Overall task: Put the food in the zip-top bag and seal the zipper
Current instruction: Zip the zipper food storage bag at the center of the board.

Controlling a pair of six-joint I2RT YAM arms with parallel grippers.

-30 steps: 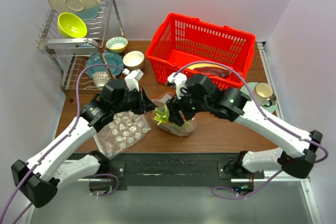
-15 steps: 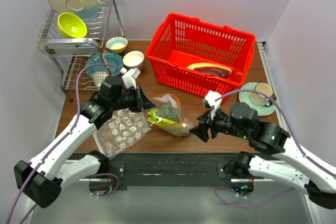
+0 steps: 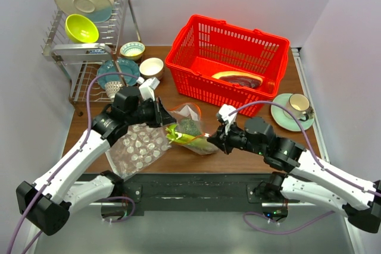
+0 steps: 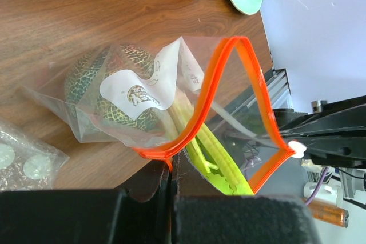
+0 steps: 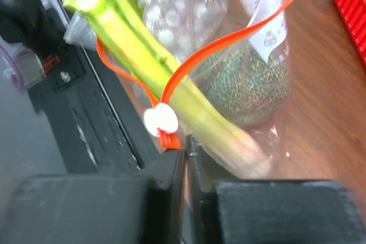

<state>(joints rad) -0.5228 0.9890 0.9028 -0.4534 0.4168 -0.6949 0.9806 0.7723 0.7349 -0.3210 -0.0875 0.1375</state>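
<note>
So far two of the three foods are in the zip-top bag point(image 3: 189, 124), which stands upright on the worktop point(image 4: 57, 15) between the two arms. The dark green ball point(image 4: 108, 104) sits deep at the closed end. The light-green stalks point(image 5: 150, 67) are partly in, with their cut ends poking out through the mouth. The red-brown slab point(image 3: 238, 78) lies in the red basket point(image 3: 202, 84), well apart from the bag, so it is not yet packed.

The zipper point(image 4: 209, 92) is unsealed and gapes in a wide orange-red loop. The left tool point(image 4: 171, 170) is pinched narrow on one end of the strip. The right tool point(image 5: 186, 155) is pinched narrow on the other end, just beside the white slider point(image 5: 162, 120). The clear plastic is crinkled and carries a white label.
</note>
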